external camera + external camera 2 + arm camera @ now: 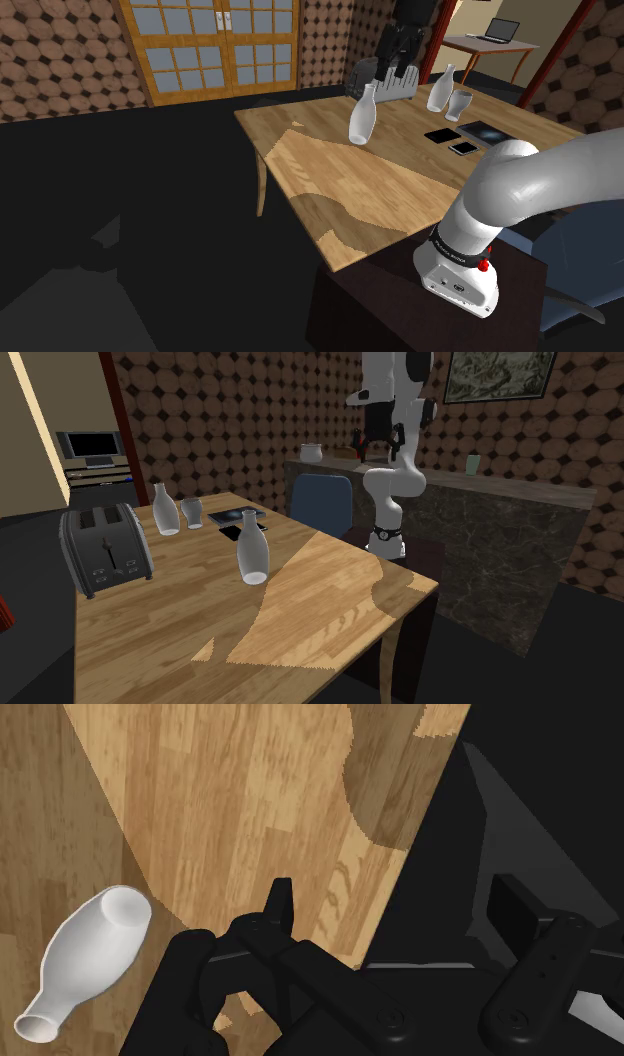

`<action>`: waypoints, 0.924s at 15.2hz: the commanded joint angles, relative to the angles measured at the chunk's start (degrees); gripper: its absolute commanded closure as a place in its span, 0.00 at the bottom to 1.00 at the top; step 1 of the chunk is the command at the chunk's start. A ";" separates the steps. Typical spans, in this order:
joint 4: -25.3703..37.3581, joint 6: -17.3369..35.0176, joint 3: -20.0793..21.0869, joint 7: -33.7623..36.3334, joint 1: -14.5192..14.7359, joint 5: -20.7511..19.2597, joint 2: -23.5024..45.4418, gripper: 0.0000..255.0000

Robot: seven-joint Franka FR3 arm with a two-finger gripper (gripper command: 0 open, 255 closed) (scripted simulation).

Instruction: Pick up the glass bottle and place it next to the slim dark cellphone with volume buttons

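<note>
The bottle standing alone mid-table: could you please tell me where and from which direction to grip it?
Probably the neck, just under the flared lip, from straight above: the bottle stands upright on the table, apart from everything else, and its neck is slimmer than its body.

The room was dim. A bright patch of light lay across the middle of the worktop (350, 185), and the wood around it was in shade. The edge of the shade was jagged, like little steps. In the second exterior view the toaster (105, 547) end was dark. The floor (120, 270) in the shoulder view was nearly black. In the wrist view the bottle (85, 959) was in shade, just beside a bright strip of wood.
</note>
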 commanded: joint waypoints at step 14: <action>1.13 16.23 -11.25 -12.24 -3.78 -7.53 15.71 0.00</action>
